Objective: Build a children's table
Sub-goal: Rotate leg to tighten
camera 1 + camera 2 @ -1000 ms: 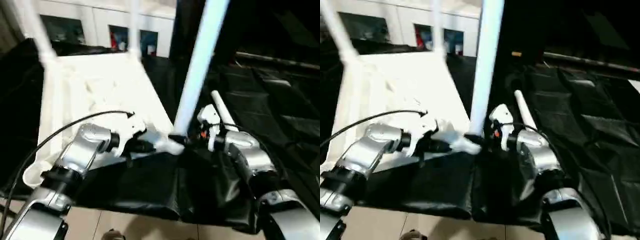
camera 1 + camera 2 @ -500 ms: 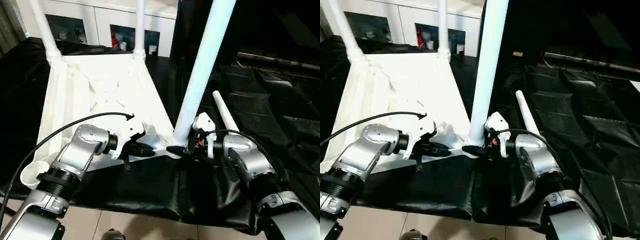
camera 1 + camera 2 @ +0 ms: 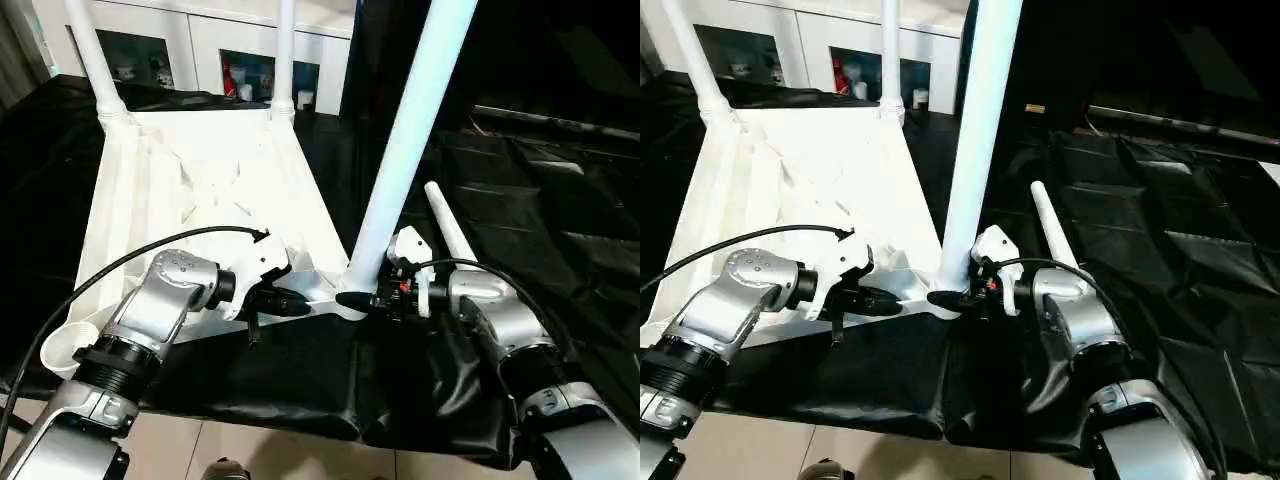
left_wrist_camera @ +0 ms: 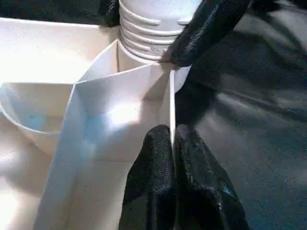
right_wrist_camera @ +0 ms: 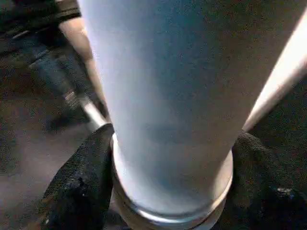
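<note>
A black-draped work table (image 3: 560, 190) carries the upturned white tabletop (image 3: 200, 190) by the left gripper (image 3: 300, 300), a loose leg (image 3: 447, 222) beyond the right gripper (image 3: 362, 298).

A black-draped work table (image 3: 560, 200) spreads wrinkled toward three o'clock. At twelve o'clock stands a white cabinet (image 3: 200, 30) with dark glass-fronted compartments. Pale floor tiles (image 3: 260, 455) show at six o'clock.
</note>
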